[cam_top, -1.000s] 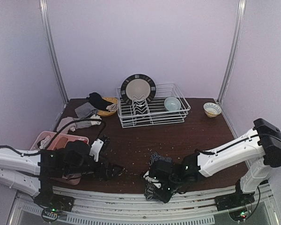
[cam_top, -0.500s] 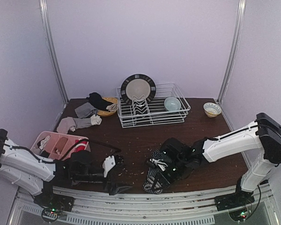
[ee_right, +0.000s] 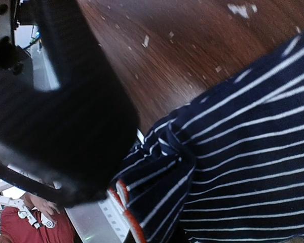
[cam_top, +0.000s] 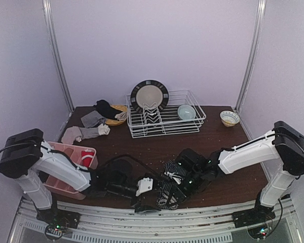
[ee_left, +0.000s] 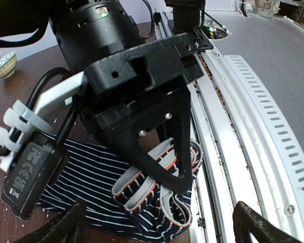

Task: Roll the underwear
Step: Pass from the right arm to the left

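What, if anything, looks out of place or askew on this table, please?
The striped underwear lies crumpled at the near edge, its orange-trimmed waistband spilling onto the metal rail. Pale crumbs also speckle the tabletop.

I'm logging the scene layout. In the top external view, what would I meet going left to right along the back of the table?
Crumpled grey cloth → flat yellow dish → white wire dish rack → small patterned ceramic bowl.
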Tool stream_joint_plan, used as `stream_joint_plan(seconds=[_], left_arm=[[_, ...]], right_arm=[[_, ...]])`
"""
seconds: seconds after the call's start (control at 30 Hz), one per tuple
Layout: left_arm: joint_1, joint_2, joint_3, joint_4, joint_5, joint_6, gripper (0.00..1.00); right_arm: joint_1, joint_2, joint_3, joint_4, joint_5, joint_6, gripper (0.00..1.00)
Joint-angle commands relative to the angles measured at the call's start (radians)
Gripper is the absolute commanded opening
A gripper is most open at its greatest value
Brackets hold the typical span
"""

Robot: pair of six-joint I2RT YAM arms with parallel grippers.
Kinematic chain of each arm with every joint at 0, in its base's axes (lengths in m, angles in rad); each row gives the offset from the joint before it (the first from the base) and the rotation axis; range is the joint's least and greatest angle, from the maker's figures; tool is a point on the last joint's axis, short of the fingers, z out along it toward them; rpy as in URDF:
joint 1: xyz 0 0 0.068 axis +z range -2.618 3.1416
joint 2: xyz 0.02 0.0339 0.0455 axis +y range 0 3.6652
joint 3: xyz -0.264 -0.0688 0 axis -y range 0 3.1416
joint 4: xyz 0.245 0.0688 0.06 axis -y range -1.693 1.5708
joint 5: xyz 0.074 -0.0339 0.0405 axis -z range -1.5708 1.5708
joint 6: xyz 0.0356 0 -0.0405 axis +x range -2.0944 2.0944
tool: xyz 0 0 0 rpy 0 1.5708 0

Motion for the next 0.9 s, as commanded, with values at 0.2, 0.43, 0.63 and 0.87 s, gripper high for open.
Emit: stream_joint_plan(seconds=[0.2, 0.43, 0.63, 0.87], left_arm=[[-0.004, 0.109, 0.084, 0.001, 0.045, 0.124, 0.98], [-0.004, 0.168, 0.13, -0.017, 0.067, 0.143, 0.98], [-0.004, 0.199, 0.169, -0.046, 0.085, 0.157, 0.89], [-0.004, 0.226, 0.2, -0.103, 0.094, 0.169, 0.55]], right_arm=[[-0.005, 0.009, -0.04, 0.007, -0.016, -0.025, 0.0], [-0.005, 0.009, -0.045, 0.008, -0.019, -0.027, 0.0], [-0.003, 0.011, -0.043, 0.01, -0.02, -0.022, 0.0], [0.003, 0.003, -0.039, 0.009, -0.017, -0.016, 0.0]])
